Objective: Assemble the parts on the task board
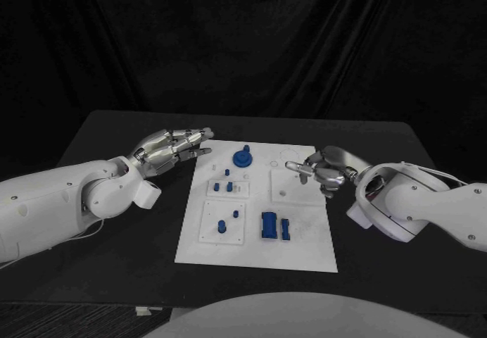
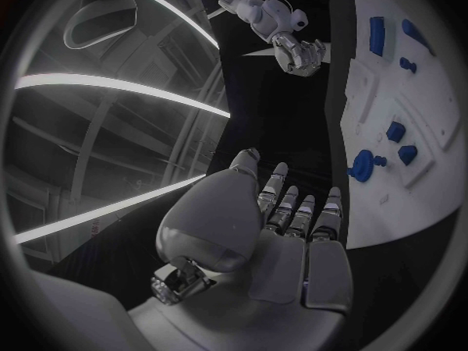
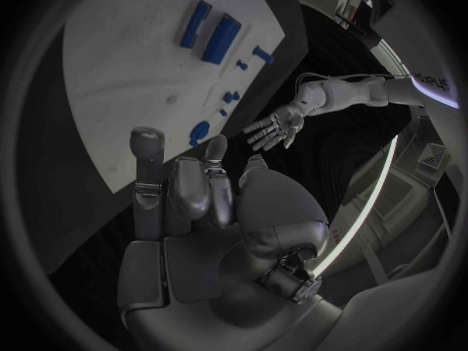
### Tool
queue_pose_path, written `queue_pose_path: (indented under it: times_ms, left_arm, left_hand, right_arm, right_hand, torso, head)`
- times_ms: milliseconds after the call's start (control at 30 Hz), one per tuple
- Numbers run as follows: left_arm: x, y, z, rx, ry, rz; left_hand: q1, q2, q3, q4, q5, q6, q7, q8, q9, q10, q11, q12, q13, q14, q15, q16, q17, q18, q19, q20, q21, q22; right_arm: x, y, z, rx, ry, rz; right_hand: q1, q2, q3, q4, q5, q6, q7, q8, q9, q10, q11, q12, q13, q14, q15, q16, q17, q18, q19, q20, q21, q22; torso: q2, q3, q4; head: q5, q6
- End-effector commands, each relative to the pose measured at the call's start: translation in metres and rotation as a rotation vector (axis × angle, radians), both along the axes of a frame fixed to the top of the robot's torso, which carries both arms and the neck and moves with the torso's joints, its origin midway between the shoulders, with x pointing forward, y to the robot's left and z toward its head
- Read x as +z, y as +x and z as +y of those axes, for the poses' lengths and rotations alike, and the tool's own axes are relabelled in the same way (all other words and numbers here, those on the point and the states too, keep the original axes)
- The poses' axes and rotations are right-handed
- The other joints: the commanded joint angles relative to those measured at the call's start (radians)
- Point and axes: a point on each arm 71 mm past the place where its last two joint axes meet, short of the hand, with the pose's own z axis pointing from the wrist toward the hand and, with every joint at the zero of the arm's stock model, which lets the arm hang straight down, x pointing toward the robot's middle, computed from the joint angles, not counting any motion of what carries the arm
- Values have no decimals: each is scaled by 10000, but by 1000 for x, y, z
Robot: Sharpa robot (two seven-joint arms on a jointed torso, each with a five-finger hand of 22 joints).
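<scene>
Dim scene; bright light strips, fisheye-bent edges.

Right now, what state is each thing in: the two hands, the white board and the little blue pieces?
Left hand: holds nothing, fingers stretched out, beside the board's left edge.
Right hand: holds nothing, fingers partly curled, over the board's right edge.
Board: flat on the table.
Blue pieces: on the board, untouched by either hand.
</scene>
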Motion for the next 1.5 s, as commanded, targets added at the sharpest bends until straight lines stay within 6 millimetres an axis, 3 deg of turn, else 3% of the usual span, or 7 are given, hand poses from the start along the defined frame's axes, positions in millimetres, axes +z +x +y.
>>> queue_pose_path:
  times_ms: [33, 200, 333, 533, 633, 867, 1500]
  left_arm:
    - [5, 2, 1, 373, -438, -587]
    - [8, 2, 5, 701, -585, -979]
    - [10, 1, 9, 983, -686, -1295]
    - [10, 1, 11, 1187, -715, -1492]
    - [11, 1, 9, 1259, -739, -1597]
    - [11, 1, 8, 1466, -771, -1826]
    - [9, -4, 10, 1657, -863, -1983]
  left_hand:
    - [-494, 50, -269, 681, -783, 40, 38, 48, 5, 11, 43, 19, -1, -31, -130, -29, -9, -108, -75, 9, -19, -102]
    - [-1599, 204, -895, 675, -2522, -200, -30, 16, -15, -72, -53, -72, -17, -241, -370, -177, -56, 14, -377, -116, -128, -481]
    - [-1653, 161, -1013, 665, -2678, -683, -210, -159, -65, -316, -279, -387, -60, -446, -615, -390, -133, 193, -675, -440, -202, -855]
    - [-1657, 110, -1067, 670, -2645, -1649, -568, -602, -161, -654, -645, -868, -124, -513, -882, -500, -178, 330, -811, -622, -223, -1043]
    - [-1736, 80, -1113, 670, -2685, -2180, -822, -857, -214, -765, -871, -1020, -143, -513, -1083, -500, -178, 313, -967, -798, -312, -1438]
    - [-1730, 11, -1129, 667, -2582, -2550, -1114, -1096, -254, -855, -1148, -1164, -166, -513, -1292, -500, -178, 325, -1026, -996, -345, -1605]
    - [-1638, -51, -1102, 652, -2444, -2347, -1148, -1128, -233, -862, -1221, -1110, -159, -513, -1393, -500, -178, 341, -1042, -1183, -358, -1666]
  right_arm:
    - [16, 9, -9, -1154, 1898, -1742]
    - [22, 16, -17, -1667, 2401, -2801]
    - [22, 26, -20, -1473, 3203, -3066]
    - [14, 34, -20, -680, 4232, -2250]
    - [10, 35, -20, -324, 4552, -1941]
    - [2, 35, -21, -161, 5360, -1411]
    - [-9, 34, -23, -452, 5994, -978]
  right_hand:
    - [-10, 287, -192, -34, 48, 138, 64, -443, -414, -419, 91, -1118, -115, -356, 91, -1273, -1404, 260, -332, 40, -1417, -553]
    - [200, 582, -902, -182, 223, 322, 822, -2490, -2341, -2528, 767, -7720, -5514, -1252, 896, -6726, -5599, 417, -1338, 911, -4718, -2917]
    - [222, 749, -1265, -42, -188, -988, 1853, -4527, -4094, -5453, 2202, -11015, -8113, -3942, 2377, -10444, -7443, 50, -3640, 1929, -5994, -5074]
    - [157, 795, -1431, -44, -1017, -3342, 882, -6108, -5607, -8656, 2935, -12767, -10005, -9538, 3351, -11262, -9229, -564, -9564, 2446, -5876, -8818]
    - [-10, 797, -1476, -58, -1221, -5212, 290, -7015, -6822, -10655, 2654, -12780, -11142, -12798, 3028, -11621, -9792, -416, -12001, 2673, -6302, -11146]
    - [-128, 791, -1462, -55, -1350, -7273, -546, -7546, -7766, -12768, 2179, -12653, -12080, -14099, 2641, -11804, -9943, -308, -13111, 2785, -6485, -12588]
    - [-245, 776, -1453, -59, -1415, -7557, -642, -7561, -7957, -13396, 2019, -12224, -12344, -14307, 2285, -11837, -9978, 22, -13164, 2712, -6499, -12696]
  torso:
    - [-62, 7, -11]
    - [-66, -14, 8]
    - [-130, 0, 10]
    - [-161, 22, -82]
    - [-202, 29, -115]
    - [-234, 55, -143]
    - [-287, 88, -105]
  head:
    - [49, -2]
    - [70, -2]
    - [85, -2]
    - [121, -2]
    - [180, -2]
    - [150, -2]
    - [158, -2]
